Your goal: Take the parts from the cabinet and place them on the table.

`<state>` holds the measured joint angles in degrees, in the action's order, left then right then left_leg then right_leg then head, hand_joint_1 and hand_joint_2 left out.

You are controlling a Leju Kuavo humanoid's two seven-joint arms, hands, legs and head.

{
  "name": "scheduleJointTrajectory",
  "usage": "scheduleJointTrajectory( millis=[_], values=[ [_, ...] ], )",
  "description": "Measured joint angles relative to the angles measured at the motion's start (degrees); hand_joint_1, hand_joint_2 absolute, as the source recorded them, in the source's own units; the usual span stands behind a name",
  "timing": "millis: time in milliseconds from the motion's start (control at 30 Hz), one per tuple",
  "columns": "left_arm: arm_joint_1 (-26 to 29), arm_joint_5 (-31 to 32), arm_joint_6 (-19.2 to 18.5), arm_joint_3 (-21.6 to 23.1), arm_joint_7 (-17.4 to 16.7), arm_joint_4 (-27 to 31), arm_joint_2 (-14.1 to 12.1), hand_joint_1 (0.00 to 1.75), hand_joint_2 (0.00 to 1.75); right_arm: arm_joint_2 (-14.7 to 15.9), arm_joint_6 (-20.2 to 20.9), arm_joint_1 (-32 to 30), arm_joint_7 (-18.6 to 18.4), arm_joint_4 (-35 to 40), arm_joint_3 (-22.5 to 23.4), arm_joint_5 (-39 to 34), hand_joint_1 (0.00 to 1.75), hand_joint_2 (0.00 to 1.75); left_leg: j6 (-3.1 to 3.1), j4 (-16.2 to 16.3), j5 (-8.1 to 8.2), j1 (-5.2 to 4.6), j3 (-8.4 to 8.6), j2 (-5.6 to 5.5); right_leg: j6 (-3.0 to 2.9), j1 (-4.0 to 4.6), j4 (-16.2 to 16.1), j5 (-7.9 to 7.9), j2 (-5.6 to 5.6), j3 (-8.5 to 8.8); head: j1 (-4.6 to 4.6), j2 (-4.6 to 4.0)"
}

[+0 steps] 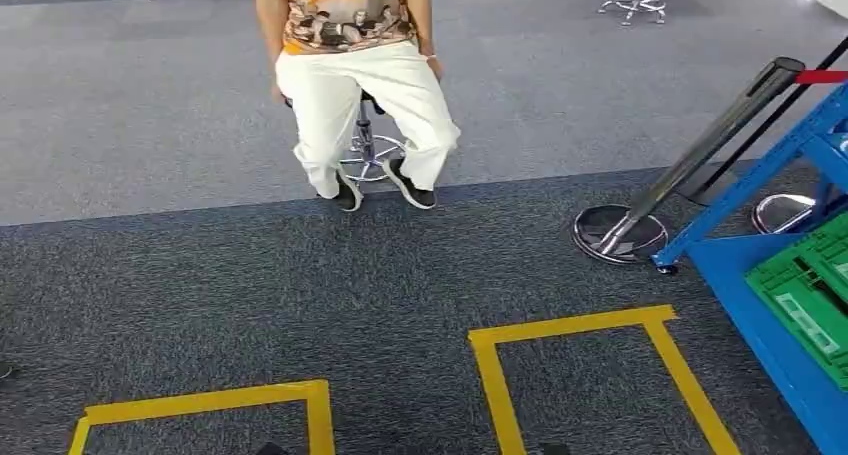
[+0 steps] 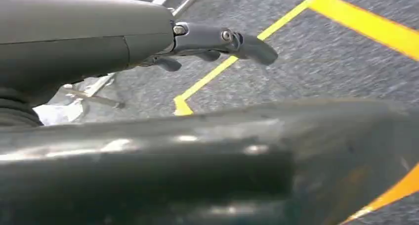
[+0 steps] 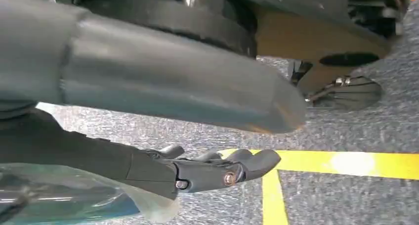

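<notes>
The floor is covered in rough, matt grey carpet (image 1: 300, 285), on which smooth yellow tape (image 1: 585, 325) is laid. Beside the blue painted metal cabinet (image 1: 760, 325), a glossy chromed post base (image 1: 620, 233) is seen. Green plastic crates (image 1: 810, 285) are held in the cabinet. The left hand (image 2: 217, 42) is finished in matt dark plastic; glossy clear film (image 3: 74, 195) is seen by the right hand (image 3: 217, 168).

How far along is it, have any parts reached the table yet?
Nothing looks delivered yet. The left hand holds nothing; a clear plastic bag lies against the right hand, perhaps held. Green bins sit in the blue cabinet; placing remains.
</notes>
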<state>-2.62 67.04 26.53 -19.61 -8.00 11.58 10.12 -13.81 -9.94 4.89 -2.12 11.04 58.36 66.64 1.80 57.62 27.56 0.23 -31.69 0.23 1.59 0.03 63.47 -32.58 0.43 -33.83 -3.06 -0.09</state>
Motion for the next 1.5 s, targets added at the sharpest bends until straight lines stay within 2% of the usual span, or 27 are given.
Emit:
scheduleJointTrajectory(
  millis=[67,100,133,167,233,267,300,333,467,500,567,600,633,667,767,833,933,1000,1100,1133,1167,1200,1267,1300,1333,1367,1500],
  values=[
    [-0.1,0.0,0.0,0.0,0.0,0.0,0.2,0.00,0.00,0.0,0.0,0.0,0.0,0.0,0.0,0.0,0.00,0.00,0.21,0.0,0.36,-0.01,0.18,0.10,0.51,-0.33,8.9,-3.19,-0.04,-5.19,-0.04,0.00],
    [0.0,0.0,0.0,0.0,0.0,0.0,0.2,0.00,0.00,0.0,0.0,-0.1,0.0,0.0,0.0,0.0,0.00,0.00,0.21,0.0,0.58,0.00,0.35,0.10,0.74,-0.45,12.2,-3.77,-0.07,-7.44,0.02,0.00],
    [0.0,0.0,0.0,-0.1,0.0,0.0,0.2,0.00,0.00,0.0,0.0,-0.2,0.0,0.0,0.0,0.0,0.00,0.00,0.19,0.0,0.81,0.02,0.65,0.06,0.88,-0.63,12.8,-3.02,-0.11,-8.42,-0.15,0.00],
    [0.1,0.0,0.0,-0.1,0.0,0.0,0.2,0.00,0.00,0.0,0.0,-0.3,0.0,0.0,0.0,0.0,0.00,0.00,0.09,0.1,1.17,0.10,1.09,0.03,1.04,-0.78,10.8,-0.78,-0.13,-7.92,-0.11,0.00],
    [0.1,0.0,-0.1,-0.1,0.0,0.0,0.3,0.00,0.00,0.0,0.0,-0.3,0.0,0.0,0.0,0.0,0.00,0.00,-0.40,0.1,2.00,0.38,2.34,-0.05,1.18,-0.96,1.7,5.18,-0.31,-3.96,-0.18,0.00],
    [0.1,0.0,-0.1,-0.1,0.0,0.0,0.3,0.00,0.00,0.0,0.0,-0.3,0.1,0.0,0.0,0.0,0.00,0.00,-0.83,0.1,2.53,0.40,2.67,-0.03,1.40,-1.11,-3.0,6.97,-0.65,-2.01,-0.22,0.00],
    [0.0,0.0,-0.1,-0.1,0.1,0.0,0.3,0.00,0.00,0.0,0.1,-0.1,0.1,0.0,0.0,0.0,0.00,0.00,-1.37,0.4,2.94,0.11,2.74,-0.12,1.24,-0.57,-3.7,5.81,-0.56,-0.59,-0.28,0.00],
    [-0.1,0.0,-0.1,-0.1,0.1,0.0,0.2,0.00,0.00,0.0,0.1,0.1,0.1,0.0,0.0,0.0,0.00,0.00,-1.63,0.4,2.98,0.11,2.65,-0.11,0.20,-0.62,-4.2,5.17,-0.62,-0.43,-0.20,0.00],
    [-0.1,0.0,0.0,-0.1,0.1,0.0,0.3,0.00,0.00,0.0,0.1,-0.3,0.1,0.0,0.0,0.0,0.00,0.00,-2.55,1.0,4.16,0.41,3.27,-0.03,-1.36,-0.66,-4.8,4.61,-0.43,0.46,0.11,0.00],
    [-0.2,0.0,0.0,-0.1,0.1,0.0,0.3,0.00,0.00,0.0,0.1,-0.3,0.1,0.0,0.0,0.0,0.00,0.00,-2.62,3.3,5.07,0.39,2.16,-0.04,-1.78,-0.64,-4.8,4.33,-0.49,0.78,0.53,0.00],
    [-0.2,0.0,0.0,-0.1,0.1,0.0,0.3,0.00,0.00,0.0,0.1,0.0,0.1,0.0,0.0,0.0,0.00,0.00,-2.74,13.5,8.90,0.40,-3.44,-0.05,-2.55,-0.39,-4.8,3.65,-0.50,1.46,0.61,0.00],
    [0.0,0.0,0.0,-0.1,0.1,0.0,0.3,0.00,0.00,0.0,0.1,0.0,0.1,0.0,0.0,0.0,0.00,0.00,-2.72,17.4,9.72,0.39,-5.90,-0.06,-2.69,-0.25,-4.8,3.31,-0.44,1.84,0.59,0.00],
    [0.1,0.0,0.0,-0.1,0.1,0.0,0.3,0.00,0.00,0.0,0.1,-0.1,0.1,0.0,0.0,0.0,0.00,0.00,-2.63,18.9,9.06,0.38,-7.43,-0.06,-2.69,-0.12,-4.8,2.96,-0.31,2.35,0.59,0.00],
    [0.2,0.0,0.0,-0.1,0.1,0.0,0.3,0.00,0.00,0.0,0.1,-0.2,0.1,0.0,0.0,0.0,0.00,0.00,-2.41,17.7,6.97,0.35,-7.58,-0.07,-2.67,-0.02,-4.8,2.55,-0.17,2.96,0.59,0.00],
    [0.3,0.0,0.0,-0.2,0.1,0.0,0.3,0.00,0.00,0.0,0.1,-0.2,0.1,0.0,0.0,0.0,0.00,0.00,-1.25,4.9,-2.36,-0.11,-3.62,-0.09,-2.50,0.09,-4.9,1.20,0.07,4.87,0.61,0.00],
    [0.1,0.0,0.0,-0.2,0.1,0.0,0.3,0.00,0.00,0.0,0.1,-0.1,0.1,0.0,0.0,0.0,0.00,0.00,-0.99,2.1,-0.23,-0.56,-1.78,-0.11,-1.61,0.21,-4.9,0.48,0.28,4.53,0.77,0.00],
    [0.2,0.0,0.0,-0.3,0.1,0.0,0.2,0.00,0.00,0.0,0.1,0.0,0.1,0.0,0.0,0.0,0.00,0.00,-0.58,1.6,0.09,-0.68,-1.75,-0.34,-0.70,0.00,-5.5,0.25,-0.13,4.82,0.77,0.00],
    [0.2,0.0,0.0,-0.4,0.1,0.0,0.3,0.00,0.00,0.0,0.2,0.0,0.1,0.0,0.0,0.0,0.00,0.00,-0.12,0.4,0.01,-0.15,-0.36,-0.31,-0.22,-0.03,-3.3,-1.10,-0.21,4.12,0.61,0.00],
    [0.0,0.1,0.0,-0.4,0.1,0.0,0.4,0.00,0.00,0.0,0.2,0.0,0.0,0.0,0.0,0.0,0.00,0.00,0.31,0.3,0.87,-0.11,0.38,-0.26,0.50,-0.37,9.7,-5.45,-0.22,-4.26,0.66,0.00],
    [0.0,0.1,0.0,-0.4,0.1,0.0,0.4,0.00,0.00,0.0,0.2,-0.1,0.0,0.0,0.0,0.0,0.00,0.00,0.31,0.3,1.27,-0.11,0.80,-0.28,0.72,-0.51,12.2,-5.26,-0.24,-6.41,0.64,0.00],
    [0.1,0.1,0.0,-0.4,0.1,0.0,0.4,0.00,0.00,0.0,0.2,-0.3,0.0,0.0,0.0,0.0,0.00,0.00,0.27,0.3,1.74,-0.07,1.46,-0.37,0.89,-0.70,11.8,-3.39,-0.25,-7.21,0.61,0.00],
    [0.2,0.1,0.0,-0.4,0.1,0.0,0.4,0.00,0.00,0.0,0.2,-0.3,0.0,0.0,0.0,0.1,0.00,0.00,0.13,0.3,2.32,0.02,2.27,-0.41,1.05,-0.83,8.8,-0.27,-0.26,-6.66,0.66,0.00],
    [0.2,0.1,0.0,-0.5,0.1,0.0,0.5,0.00,0.00,0.0,0.2,-0.3,0.0,0.0,0.0,0.1,0.00,0.00,-0.47,0.3,3.67,0.32,4.13,-0.44,1.27,-1.08,-1.0,6.76,-0.50,-3.26,0.64,0.00],
    [0.2,0.1,-0.1,-0.5,0.1,0.0,0.5,0.00,0.00,0.0,0.2,-0.2,0.0,0.0,0.0,0.0,0.00,0.00,-0.91,0.2,4.24,0.17,4.27,-0.43,1.28,-0.83,-2.0,5.97,-0.58,-2.32,0.59,0.00],
    [0.0,0.1,0.0,-0.5,0.1,0.0,0.5,0.00,0.00,0.0,0.3,-0.1,0.0,0.0,0.0,0.0,0.00,0.00,-1.36,0.6,4.73,0.00,4.31,-0.50,0.74,-0.72,-3.7,5.52,-0.53,-1.04,0.46,0.00],
    [0.0,0.1,0.0,-0.5,0.1,0.0,0.5,0.00,0.00,0.0,0.4,0.0,0.0,0.0,0.0,0.1,0.00,0.00,-1.55,0.3,4.69,0.02,4.35,-0.41,0.01,-0.61,-3.3,5.25,-0.50,-1.22,0.57,0.00],
    [-0.1,0.1,-0.1,-0.5,0.1,0.0,0.5,0.00,0.00,0.0,0.3,-0.3,-0.1,0.0,0.0,0.1,0.00,0.00,-2.50,0.6,5.90,0.30,5.09,-0.37,-1.45,-0.68,-4.0,4.49,-0.43,-0.33,1.01,0.00]
  ],
)
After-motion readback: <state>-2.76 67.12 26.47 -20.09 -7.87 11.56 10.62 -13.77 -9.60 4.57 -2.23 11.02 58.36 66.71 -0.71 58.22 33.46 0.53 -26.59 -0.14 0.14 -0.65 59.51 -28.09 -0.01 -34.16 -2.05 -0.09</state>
